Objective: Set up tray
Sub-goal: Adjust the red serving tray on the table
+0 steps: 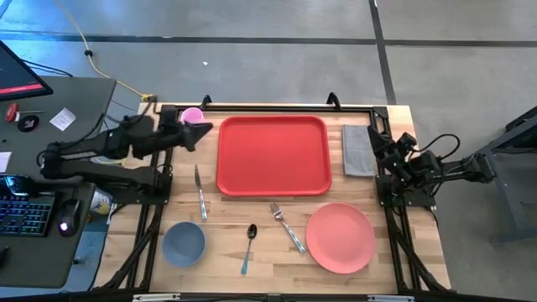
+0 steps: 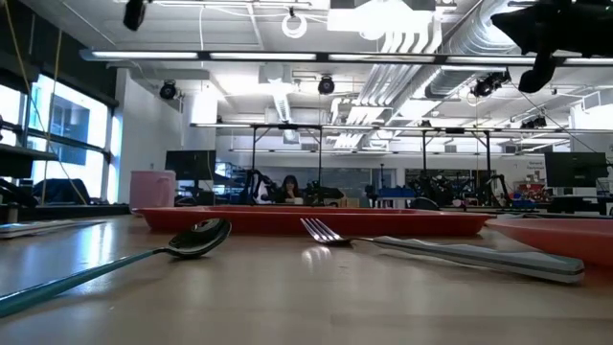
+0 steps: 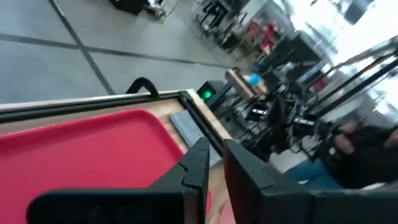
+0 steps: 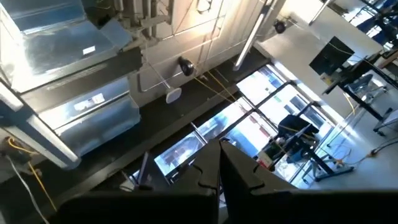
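Wooden slatted table top (image 1: 252, 273) underneath everything, carrying both dark arms at its two ends. Large bright red rectangular plastic tray (image 1: 273, 155) next in size, lying flat and bare at the middle back of the table, its near short rim just ahead of and below the left gripper (image 1: 204, 131) fingertips, its far short rim near but clear of the right gripper (image 1: 384, 141). Probably light, stiff and unbreakable, yet slick and wide enough to tip if lifted from one side only; best pinched over the shallow raised rim, at the middle of a short edge, ideally from both ends at once. Round salmon-pink plate (image 1: 340, 237) and folded grey cloth (image 1: 358, 149) beyond the tray from the left fingers, the cloth close under the right ones. Small blue-grey bowl (image 1: 184, 243) and pink cup (image 1: 193, 114) on the left fingers' side, the cup just beside them. Metal fork (image 1: 288, 226), knife (image 1: 200, 193) and teal-handled spoon (image 1: 248, 247) well apart from both. Left fingers (image 3: 198, 163) hovering a narrow slit apart, gripping nothing visible, aimed across the tray. Right fingers (image 4: 239, 171) pressed together, empty, raised toward the ceiling, waiting.
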